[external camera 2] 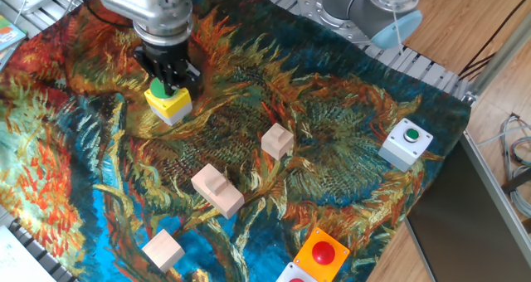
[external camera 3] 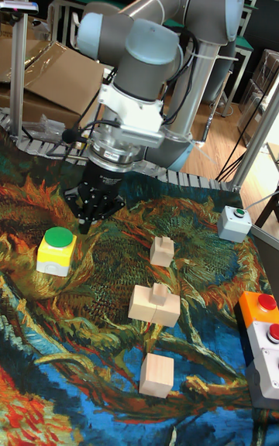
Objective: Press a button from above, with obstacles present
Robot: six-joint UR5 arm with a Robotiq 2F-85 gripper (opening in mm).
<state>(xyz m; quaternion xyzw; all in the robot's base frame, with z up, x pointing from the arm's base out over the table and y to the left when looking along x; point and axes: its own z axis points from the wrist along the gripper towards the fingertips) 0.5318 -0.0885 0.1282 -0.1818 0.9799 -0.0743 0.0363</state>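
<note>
Green-capped and yellow-boxed, the button (external camera 2: 168,100) is sitting far back from the wooden obstacles (external camera 2: 217,190) while the gripper (external camera 2: 172,80) is hovering just beside its cap, finger gap impossible to tell, so the press itself is looking not yet finished.

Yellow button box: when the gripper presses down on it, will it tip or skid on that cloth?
Probably stays put. The yellow button box is squat and sits flat on the patterned cloth, so a straight-down press should not tip it. The gripper looks slightly off the green cap, so an off-centre push might rock it. The cloth likely adds grip, though wrinkles could let it shift.
</note>
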